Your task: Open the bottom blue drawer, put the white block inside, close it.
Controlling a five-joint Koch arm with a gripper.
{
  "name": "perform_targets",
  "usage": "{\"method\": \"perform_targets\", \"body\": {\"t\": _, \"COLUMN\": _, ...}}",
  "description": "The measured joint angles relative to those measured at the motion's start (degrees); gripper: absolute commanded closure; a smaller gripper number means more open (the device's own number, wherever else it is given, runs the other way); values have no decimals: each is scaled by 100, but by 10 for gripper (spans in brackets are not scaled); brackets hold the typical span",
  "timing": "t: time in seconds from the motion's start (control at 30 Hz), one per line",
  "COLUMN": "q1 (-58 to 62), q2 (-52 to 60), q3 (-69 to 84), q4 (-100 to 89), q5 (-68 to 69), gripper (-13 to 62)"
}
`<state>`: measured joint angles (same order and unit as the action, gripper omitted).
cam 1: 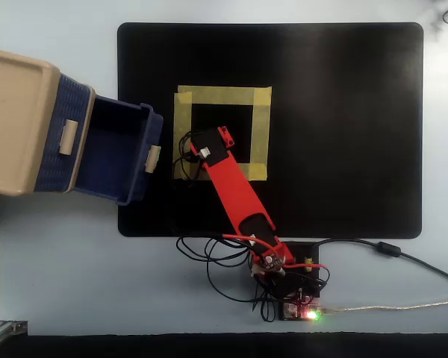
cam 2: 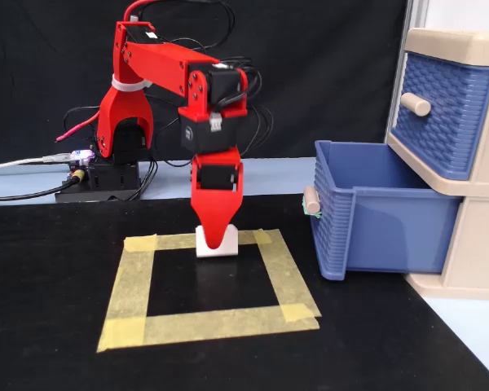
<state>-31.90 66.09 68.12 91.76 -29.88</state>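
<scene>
The black mat (cam 2: pixel 57 342) covers most of the table (cam 1: pixel 60 261); everything I work on sits on it or at its edge. The beige cabinet (cam 2: pixel 464 41) stands at the right of the fixed view and at the left of the overhead view. Its top drawer (cam 2: pixel 444 106) is shut. The bottom drawer (cam 2: pixel 383 216) is pulled well out, its handle (cam 2: pixel 311 199) facing the mat, and what shows of its inside looks bare. A square of yellow tape (cam 2: pixel 130 281) lies on the mat beside the open drawer. My red arm (cam 1: pixel 235 190) reaches from its base (cam 1: pixel 291 291) over the far edge of the mat to the tape square. My gripper (cam 2: pixel 214 238) points straight down at the far strip of tape. Its tips straddle the white block (cam 2: pixel 214 247), which rests on the mat at that strip. I cannot tell whether the jaws are clamped on the block or only set around it.
</scene>
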Motion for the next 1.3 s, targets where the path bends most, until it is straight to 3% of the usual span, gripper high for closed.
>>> {"method": "perform_targets", "body": {"t": 0.2, "q1": -114, "q2": -44, "q3": 642, "q4": -308, "q5": -246, "gripper": 161}}
{"method": "perform_targets", "body": {"t": 0.3, "q1": -211, "q2": -9, "q3": 650, "q4": -554, "q5": -642, "gripper": 218}}
{"method": "perform_targets", "body": {"t": 0.43, "q1": -281, "q2": 79, "q3": 659, "q4": -1169, "q5": -1020, "gripper": 397}}
{"method": "perform_targets", "body": {"t": 0.5, "q1": -290, "q2": 185, "q3": 809, "q4": -1749, "q5": -1239, "gripper": 572}}
{"method": "perform_targets", "body": {"t": 0.7, "q1": -246, "q2": 703, "q3": 914, "q4": -2435, "q5": -1529, "gripper": 575}}
{"method": "perform_targets", "body": {"t": 0.97, "q1": 18, "q2": 2013, "q3": 536, "q4": -1547, "q5": -1731, "gripper": 575}}
{"method": "perform_targets", "body": {"t": 1.1, "q1": -26, "q2": 2382, "q3": -1187, "q4": -721, "q5": -3595, "gripper": 575}}
{"method": "perform_targets", "body": {"t": 1.3, "q1": -1688, "q2": 1266, "q3": -2936, "q4": -290, "q5": -9070, "gripper": 575}}
